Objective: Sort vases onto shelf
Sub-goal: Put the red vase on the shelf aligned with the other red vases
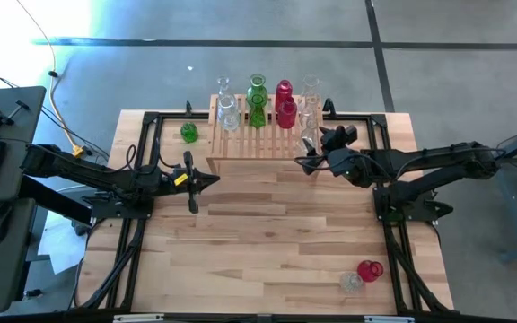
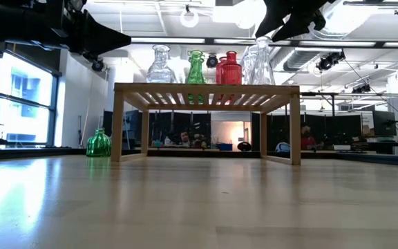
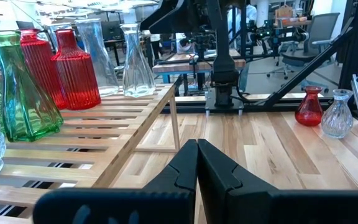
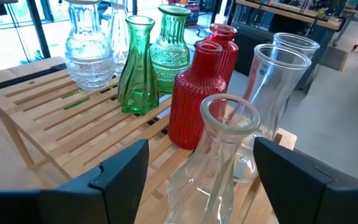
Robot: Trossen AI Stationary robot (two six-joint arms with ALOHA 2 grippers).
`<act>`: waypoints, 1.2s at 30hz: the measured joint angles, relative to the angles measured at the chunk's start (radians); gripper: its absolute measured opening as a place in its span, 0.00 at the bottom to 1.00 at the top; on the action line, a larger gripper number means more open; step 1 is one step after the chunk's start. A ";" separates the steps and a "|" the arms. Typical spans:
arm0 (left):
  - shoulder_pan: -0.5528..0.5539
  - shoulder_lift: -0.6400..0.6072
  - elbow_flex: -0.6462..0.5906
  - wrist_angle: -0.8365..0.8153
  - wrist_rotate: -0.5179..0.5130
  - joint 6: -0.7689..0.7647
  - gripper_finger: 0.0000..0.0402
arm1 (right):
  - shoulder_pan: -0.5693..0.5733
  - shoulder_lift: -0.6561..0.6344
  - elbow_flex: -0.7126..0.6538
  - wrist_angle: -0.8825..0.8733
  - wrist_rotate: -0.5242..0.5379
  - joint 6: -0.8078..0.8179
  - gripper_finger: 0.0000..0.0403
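The light-wood shelf (image 1: 258, 144) stands at the table's far middle. On its slats stand clear vases (image 1: 227, 112), green vases (image 1: 257, 100) and red vases (image 1: 284, 103), with more clear ones at its right end. My right gripper (image 4: 201, 146) is open at the shelf's near right corner. Its fingers stand on either side of a clear vase (image 4: 213, 162) without touching it. That vase stands upright on the slats. My left gripper (image 3: 197, 158) is shut on nothing and points level, near the shelf's near left corner (image 1: 212, 178).
A round green vase (image 1: 189, 133) stands on the table left of the shelf. A red vase (image 1: 371, 269) and a clear vase (image 1: 353, 283) stand at the table's near right. The broad middle and near left of the plank top (image 1: 258, 242) hold nothing.
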 joint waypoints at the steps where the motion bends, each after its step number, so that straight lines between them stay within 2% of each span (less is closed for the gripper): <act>1: 0.000 0.000 0.000 0.000 0.000 0.000 0.00 | 0.000 0.000 0.000 0.000 0.000 0.000 0.68; 10: 0.000 0.000 0.000 0.000 0.000 0.000 0.00 | 0.016 -0.010 0.000 -0.025 -0.026 0.003 0.68; 26: 0.000 0.000 0.000 0.000 0.000 0.000 0.00 | 0.155 -0.018 0.000 -0.125 -0.029 0.060 0.68; 31: 0.000 0.000 0.000 0.000 0.000 0.000 0.00 | 0.208 -0.018 0.000 -0.189 -0.100 0.128 0.66; 36: 0.000 0.000 0.000 0.000 0.000 0.000 0.00 | 0.301 -0.017 0.022 -0.301 -0.201 0.243 0.55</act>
